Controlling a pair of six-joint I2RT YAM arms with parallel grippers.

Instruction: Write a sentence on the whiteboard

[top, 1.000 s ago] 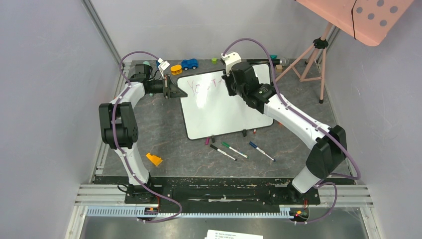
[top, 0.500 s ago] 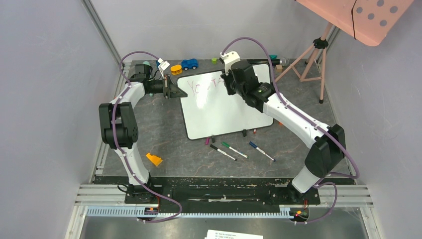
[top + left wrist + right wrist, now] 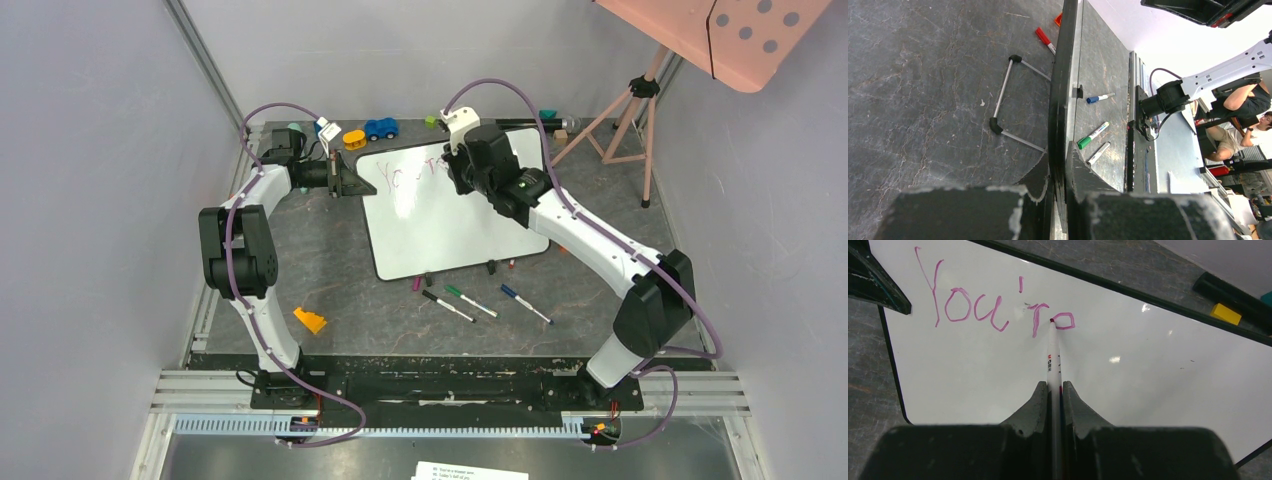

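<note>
The whiteboard (image 3: 440, 225) lies tilted on the table with its two black feet at the near edge. My left gripper (image 3: 345, 180) is shut on its left frame, which is edge-on between the fingers in the left wrist view (image 3: 1058, 155). My right gripper (image 3: 462, 172) is shut on a white marker (image 3: 1053, 355) in the right wrist view (image 3: 1053, 385). The marker's pink tip touches the board (image 3: 1158, 385). The sentence (image 3: 968, 305) reads "You'r" in pink, followed by a closed loop at the tip. Its letters show faintly from above (image 3: 405, 178).
Black (image 3: 447, 306), green (image 3: 470, 301) and blue (image 3: 525, 304) markers lie in front of the board, with a purple cap (image 3: 417, 284) near its feet. An orange piece (image 3: 310, 321) lies near left. Small toys (image 3: 380, 128) and a tripod (image 3: 630, 110) stand behind.
My right gripper has shifted slightly to the left with the marker, and the last pink stroke has grown. The left arm and the board have not moved.
</note>
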